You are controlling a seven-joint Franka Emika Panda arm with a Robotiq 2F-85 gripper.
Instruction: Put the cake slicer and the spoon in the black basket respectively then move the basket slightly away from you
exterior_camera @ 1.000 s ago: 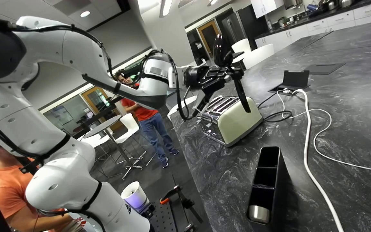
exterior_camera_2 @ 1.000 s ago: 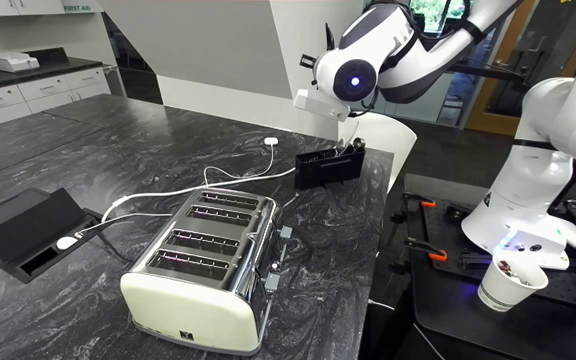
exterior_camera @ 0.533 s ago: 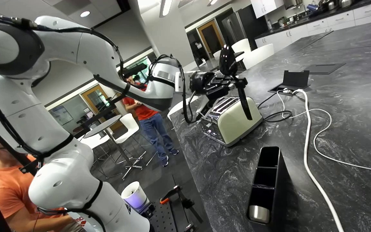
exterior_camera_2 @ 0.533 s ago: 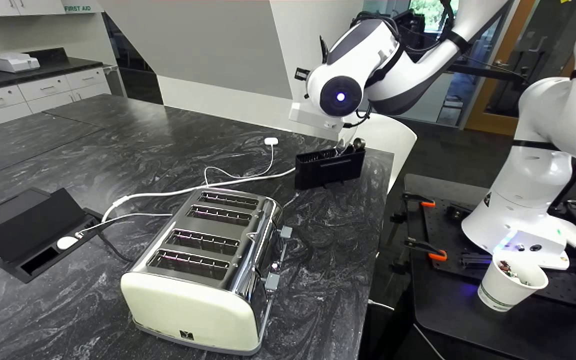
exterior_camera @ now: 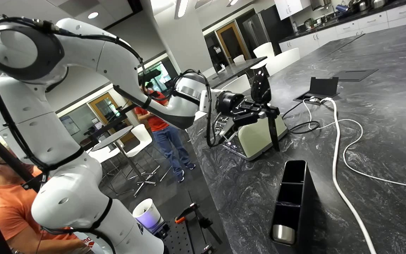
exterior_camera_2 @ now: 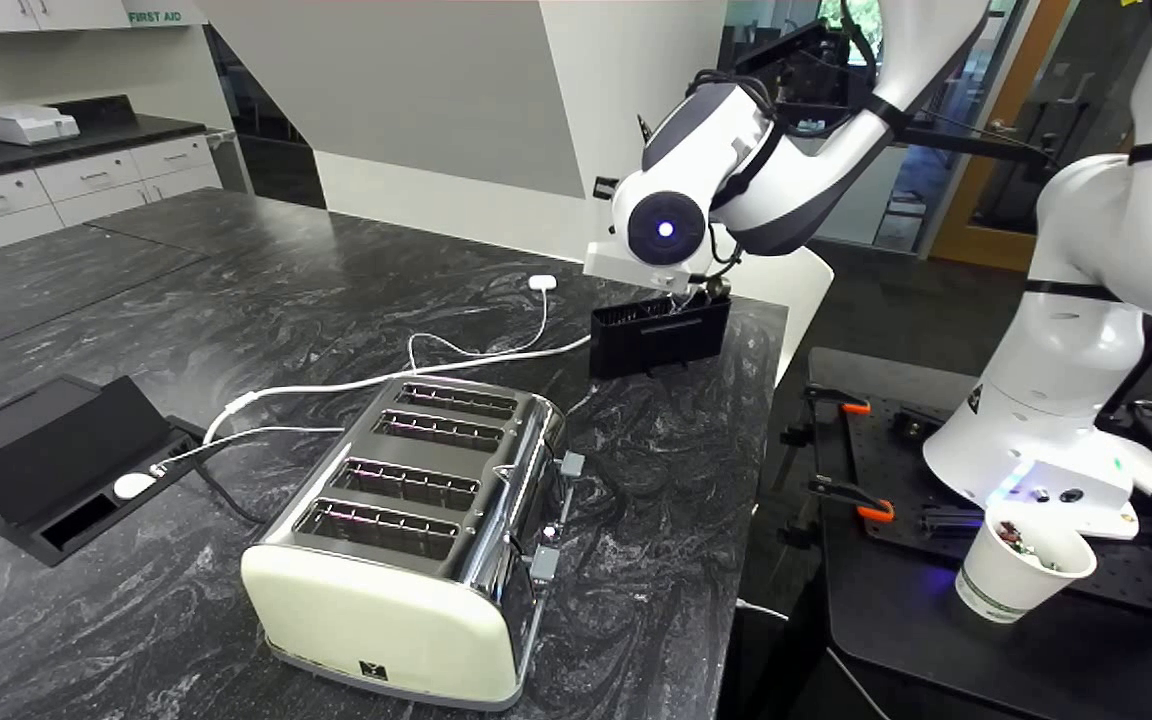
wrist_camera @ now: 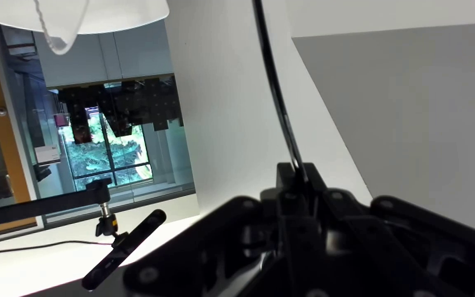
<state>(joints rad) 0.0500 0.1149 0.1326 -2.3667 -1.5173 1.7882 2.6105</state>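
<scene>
The black basket [exterior_camera: 308, 201] stands near the table edge and also shows in an exterior view [exterior_camera_2: 636, 350]. It has several compartments. A shiny metal item [exterior_camera: 284, 234] sits in its end compartment. A clear serrated blade, likely the cake slicer [wrist_camera: 60, 44], shows in the wrist view; a clear part [exterior_camera_2: 678, 303] sticks out of the basket, partly hidden by the arm. My gripper [exterior_camera: 271, 113] is shut on a glossy black utensil, likely the spoon [exterior_camera: 261, 86], its oval head up and thin end down, above the table beyond the basket. The wrist view shows it edge-on [wrist_camera: 276, 90].
A cream toaster [exterior_camera_2: 376, 620] stands on the table, partly behind my gripper in an exterior view [exterior_camera: 256, 139]. A white cable [exterior_camera: 335, 155] runs beside the basket. A flip-up outlet box [exterior_camera: 324, 86] is farther back. The table edge [exterior_camera: 211, 183] is close to the basket.
My gripper has moved down and closer to the basket with the black utensil held. The basket, its contents and the toaster have not moved.
</scene>
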